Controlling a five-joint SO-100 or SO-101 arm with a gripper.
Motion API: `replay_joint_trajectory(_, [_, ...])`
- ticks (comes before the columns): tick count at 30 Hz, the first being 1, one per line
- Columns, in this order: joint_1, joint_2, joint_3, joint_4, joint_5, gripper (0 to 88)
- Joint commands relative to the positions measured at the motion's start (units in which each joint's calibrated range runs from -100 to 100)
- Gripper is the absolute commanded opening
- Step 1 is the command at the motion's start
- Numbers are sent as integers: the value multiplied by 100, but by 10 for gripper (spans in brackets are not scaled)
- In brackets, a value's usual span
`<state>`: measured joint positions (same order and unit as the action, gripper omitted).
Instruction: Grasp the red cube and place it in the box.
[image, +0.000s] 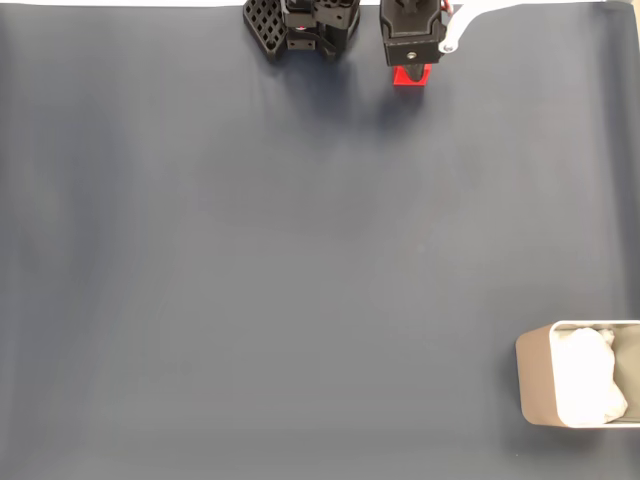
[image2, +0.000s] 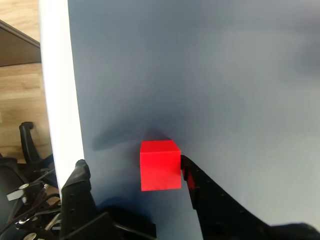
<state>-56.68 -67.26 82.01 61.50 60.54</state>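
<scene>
Up top of the fixed view, the black tool (image2: 132, 167) stands spread around the small matte red cube (image2: 160, 165), one finger (image2: 192, 177) seemingly touching it.

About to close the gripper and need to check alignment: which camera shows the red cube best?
The wrist view: the red cube sits whole on the mat, one finger touching its right side, the other standing apart on its left. In the fixed view the arm covers most of the cube, leaving a red sliver showing.
</scene>
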Motion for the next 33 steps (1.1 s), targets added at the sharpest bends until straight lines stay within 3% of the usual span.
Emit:
replay_joint_trajectory(1, [-64, -42, 20, -109, -34, 411])
replay_joint_trajectory(16, [-64, -85, 111, -174, -15, 376])
replay_joint_trajectory(33, [-71, -111, 75, -117, -5, 145])
